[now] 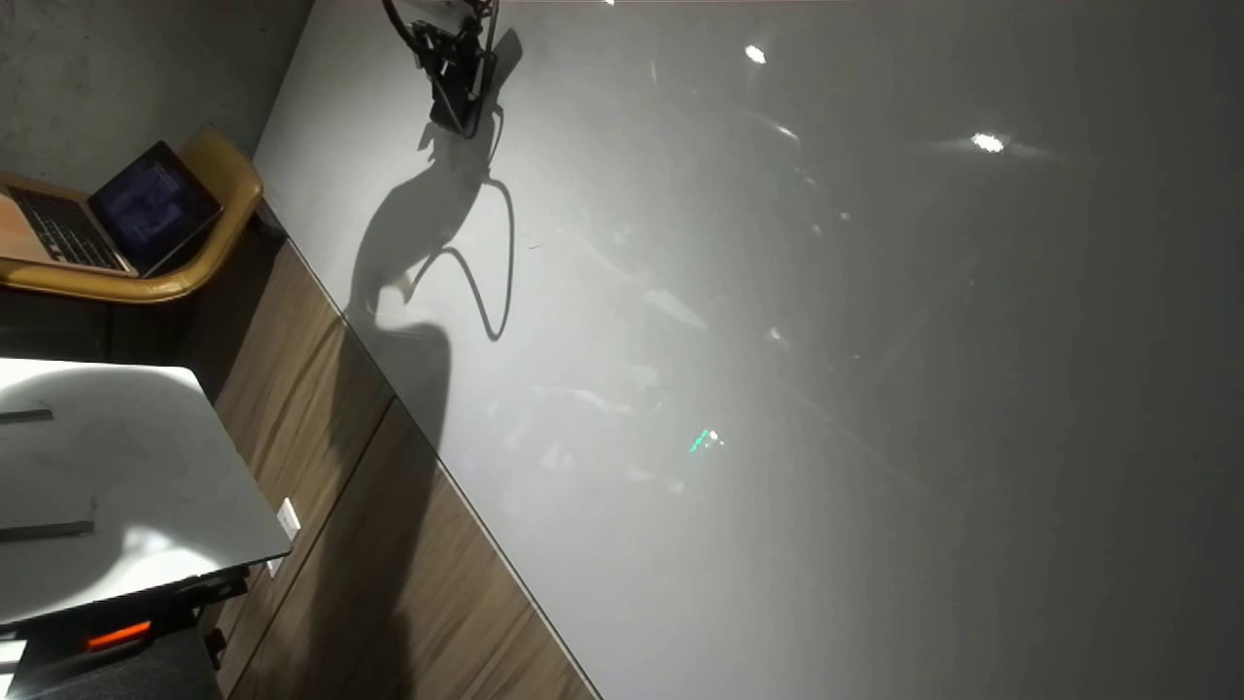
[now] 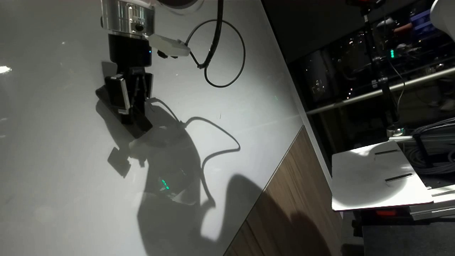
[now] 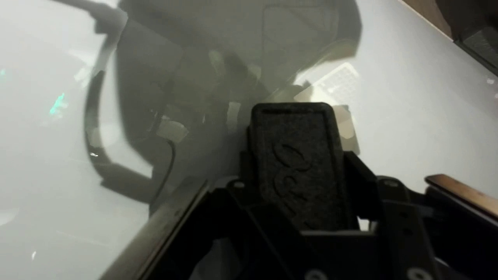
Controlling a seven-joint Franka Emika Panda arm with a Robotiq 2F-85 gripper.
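The claw (image 3: 298, 175) grips a dark block (image 3: 297, 155) from left and right — parted just its width. In the wrist view, the block's length runs near to far.

Board (image 1: 826, 544): grey-white, flecked with white glints and green specks. Gripper (image 2: 131, 112), in front of board: black. Block (image 3: 299, 167), in front of board: charcoal, faintly mottled, patterned with curly script. Panel (image 1: 466, 583), bordering board: brown, wood-grained. Chair (image 1: 233, 190), past board's edge: mustard yellow. Plate (image 2: 359, 177), past board's edge: white, two dark bars.
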